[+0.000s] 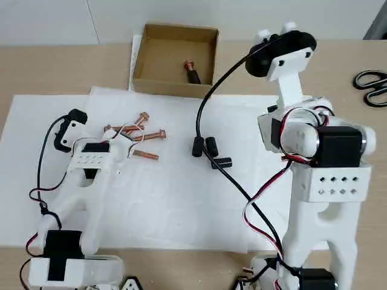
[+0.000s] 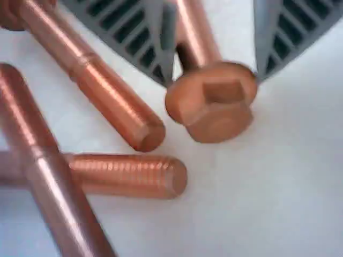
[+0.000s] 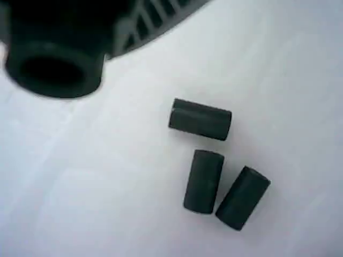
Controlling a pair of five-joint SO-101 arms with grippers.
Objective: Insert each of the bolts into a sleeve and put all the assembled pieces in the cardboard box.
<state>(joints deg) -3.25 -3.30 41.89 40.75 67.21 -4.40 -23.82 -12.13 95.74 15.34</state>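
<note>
Several copper bolts (image 1: 147, 136) lie on the white paper at the left. My left gripper (image 2: 213, 67) is down among them, open, its grey fingers (image 2: 136, 37) on either side of one bolt's shank, just behind its hex head (image 2: 211, 101). Three black sleeves (image 1: 210, 152) lie loose near the middle of the paper. My right gripper (image 3: 69, 37) hangs above them, shut on a fourth black sleeve (image 3: 53, 69). The cardboard box (image 1: 151, 57) stands at the back and holds one assembled bolt and sleeve (image 1: 192, 71).
The white paper (image 1: 181, 205) covers most of the tan table. Scissors (image 1: 372, 86) lie at the far right edge. A black cable (image 1: 208, 96) from the right arm runs across the paper past the loose sleeves.
</note>
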